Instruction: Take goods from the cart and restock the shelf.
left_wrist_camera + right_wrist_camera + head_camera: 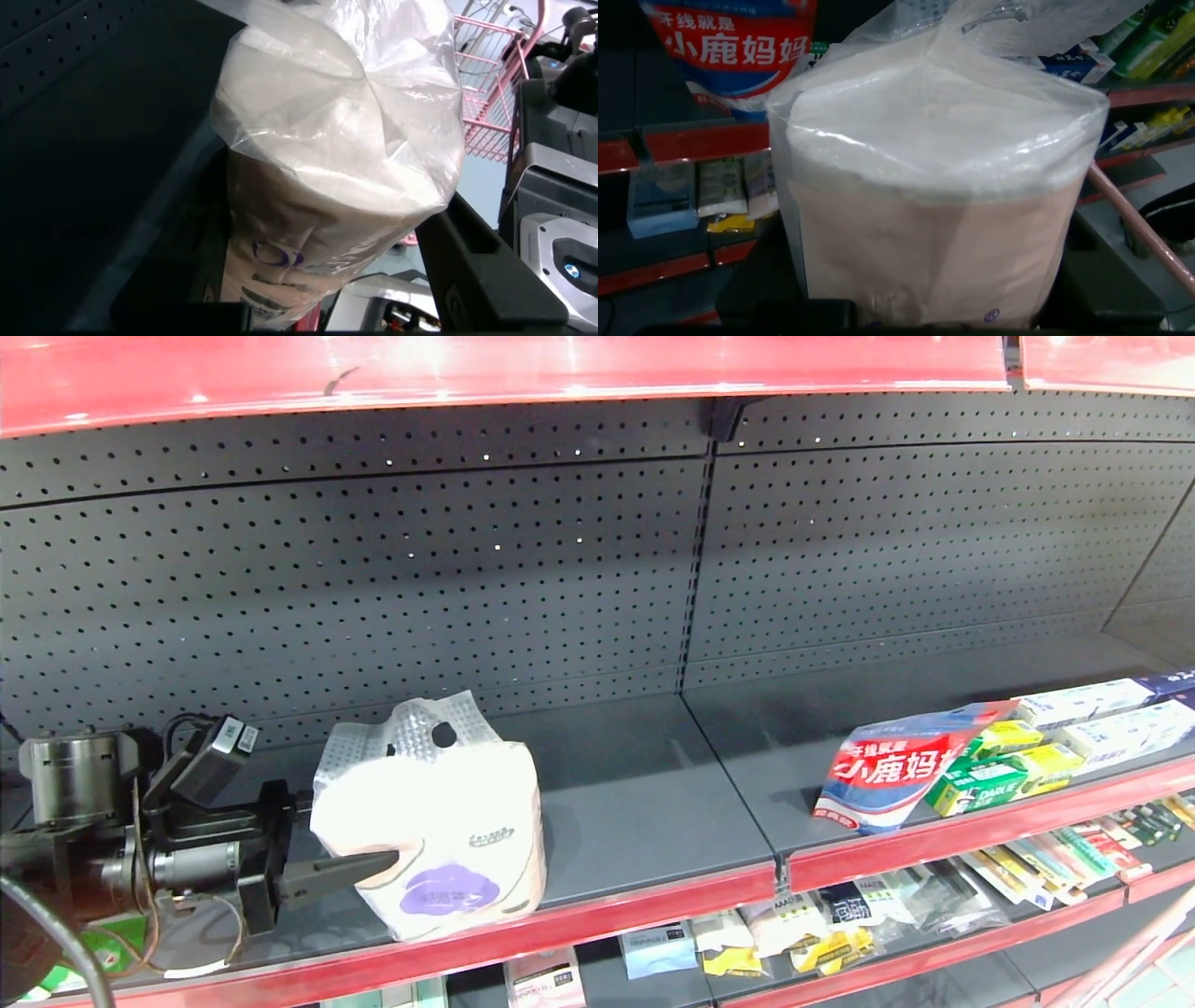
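— While we look at what sits nearest us, what does our left gripper (366, 838) have between its jaws?

— A toilet-roll pack (439, 812) in clear plastic film. The jaws are closed on its sides, with one dark finger (341, 875) lying across the face we can see. The pack stands upright at the front edge of the shelf (635, 803), toward its left end, with its base down by the red lip (653, 907). We cannot tell whether it rests its weight on the board.

— And our right gripper (924, 291)?

— Its jaws clasp another toilet-roll pack (934, 187), held upright in front of the shelving and off any board. In our left wrist view a pink wire cart (491, 84) stands beyond the first pack.

— What else is along the front edge?

— Toward the right end lies a red-and-blue pouch (896, 770), well apart from the first pack. Green-and-yellow toothpaste boxes (994, 773) are just beside it, partly behind it. White cartons (1092, 719) lie behind those, reaching the right end.

— Below that?

— Small packets (803, 924) line the lower shelf.

— And farthest back?

— We see the dark pegboard panel (373, 569) running along the shelf's rear edge.
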